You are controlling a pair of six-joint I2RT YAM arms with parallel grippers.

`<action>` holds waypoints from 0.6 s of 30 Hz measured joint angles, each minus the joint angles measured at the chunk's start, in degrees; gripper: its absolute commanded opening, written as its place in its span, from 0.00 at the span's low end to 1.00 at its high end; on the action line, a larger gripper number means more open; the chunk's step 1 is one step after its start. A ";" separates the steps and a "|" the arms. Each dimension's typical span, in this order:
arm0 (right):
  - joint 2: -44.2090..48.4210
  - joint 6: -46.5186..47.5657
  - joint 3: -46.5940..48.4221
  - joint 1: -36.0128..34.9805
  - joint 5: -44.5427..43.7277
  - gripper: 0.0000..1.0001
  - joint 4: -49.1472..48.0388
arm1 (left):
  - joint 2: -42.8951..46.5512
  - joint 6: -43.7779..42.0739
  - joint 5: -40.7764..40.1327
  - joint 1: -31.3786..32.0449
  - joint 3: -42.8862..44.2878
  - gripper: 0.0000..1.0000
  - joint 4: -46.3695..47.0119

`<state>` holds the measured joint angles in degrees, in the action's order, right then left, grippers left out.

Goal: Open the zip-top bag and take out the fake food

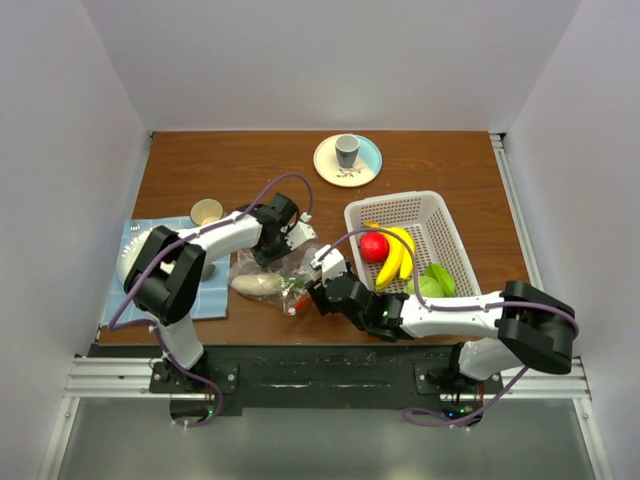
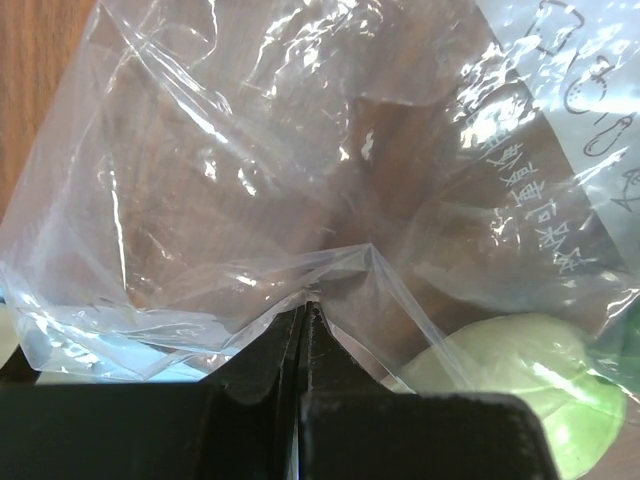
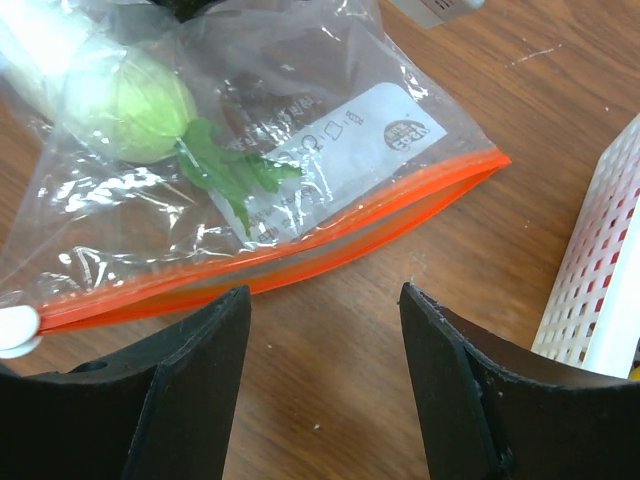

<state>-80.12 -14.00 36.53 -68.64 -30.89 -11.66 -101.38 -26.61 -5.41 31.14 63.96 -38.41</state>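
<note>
The clear zip-top bag [image 1: 268,275] lies on the wooden table between the arms, its orange-red zip strip [image 3: 300,250] toward the right arm. Inside it are a cream-green oval piece [image 3: 130,100] and a green leafy piece [image 3: 235,170]; the oval also shows in the left wrist view [image 2: 520,370]. My left gripper [image 2: 308,308] is shut, pinching a fold of the bag's plastic [image 2: 250,180] at its far side [image 1: 287,240]. My right gripper [image 3: 325,300] is open and empty, low over the table just in front of the zip strip [image 1: 312,292]. A yellow banana bunch [image 1: 396,255], a red fruit [image 1: 373,247] and green pieces [image 1: 435,280] lie in the white basket [image 1: 405,205].
A plate [image 1: 365,172] with a grey cup [image 1: 346,150] stands at the back. A small tan bowl [image 1: 207,211] and a blue cloth [image 1: 135,250] are at the left. The basket wall [image 3: 600,270] is close to the right of my right gripper.
</note>
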 measured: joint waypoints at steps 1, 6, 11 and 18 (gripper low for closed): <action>-0.11 0.02 0.00 0.11 0.00 0.65 -0.02 | 0.04 0.00 0.04 0.00 0.00 0.00 -0.02; -2.49 0.09 0.20 0.50 0.42 0.65 -1.14 | 0.79 0.00 0.11 0.00 0.00 0.00 -0.13; -7.52 0.33 1.40 0.55 1.27 0.68 -2.60 | 1.27 0.00 0.20 0.00 0.00 0.00 -0.20; -12.57 1.99 6.47 0.57 3.82 0.80 -5.01 | 1.27 0.00 0.28 0.00 0.00 0.00 -0.24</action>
<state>-92.68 -12.01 43.00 -68.07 -27.07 -16.67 -100.12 -26.61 -5.13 31.14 63.96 -38.65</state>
